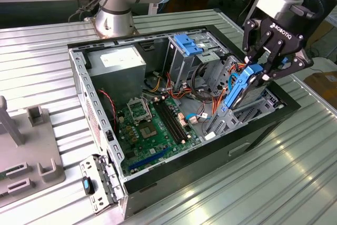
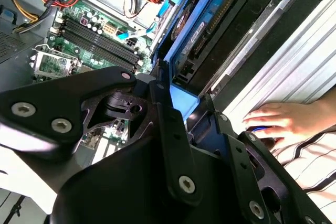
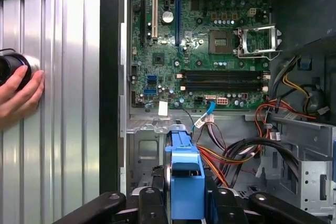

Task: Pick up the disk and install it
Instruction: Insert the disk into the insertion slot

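The disk [image 1: 239, 90], a dark drive in bright blue carrier rails, hangs tilted on edge over the drive bay at the end of the open computer case [image 1: 79, 77] on the exterior view's right. My gripper [image 1: 256, 75] is shut on its upper end, one black finger on each side. In the second wrist view the disk [image 2: 210, 19] slopes down into the case from between my fingers [image 2: 163, 108]. The first wrist view shows its blue carrier end [image 3: 185, 177] clamped in the gripper [image 3: 186, 205], above the metal bay floor.
The motherboard [image 1: 152, 125], loose orange and black cables [image 1: 202, 85] and a light-blue bracket [image 1: 188, 43] lie inside the case. A person's hand [image 3: 18, 93] rests on the ribbed table beside the case. A grey fixture [image 1: 26, 151] and the case's open slot latch sit on the exterior view's left.
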